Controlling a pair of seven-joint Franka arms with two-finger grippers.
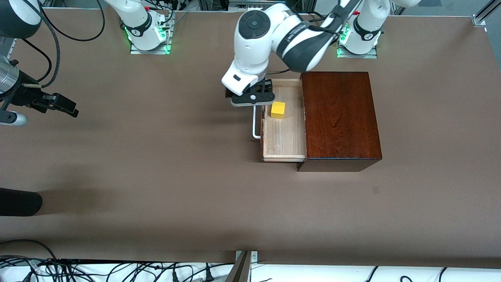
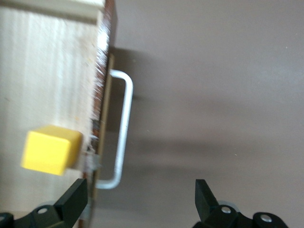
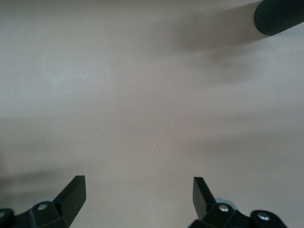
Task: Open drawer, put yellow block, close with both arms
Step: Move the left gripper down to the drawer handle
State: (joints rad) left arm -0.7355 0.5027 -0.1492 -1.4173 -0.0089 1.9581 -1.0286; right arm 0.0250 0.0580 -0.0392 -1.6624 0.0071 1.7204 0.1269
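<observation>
While the yellow block sits in the open drawer, the left hand and right hand gape empty.

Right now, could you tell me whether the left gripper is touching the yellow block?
Apart. The left wrist view shows the open left gripper empty, with the yellow block lying free in the drawer.

Drawer pulled out of box toward right arm's end of desk. Block in drawer, near its front. Handle on drawer front. Left gripper over handle w/ jaws apart; right gripper over bare desk, well apart from box.
</observation>
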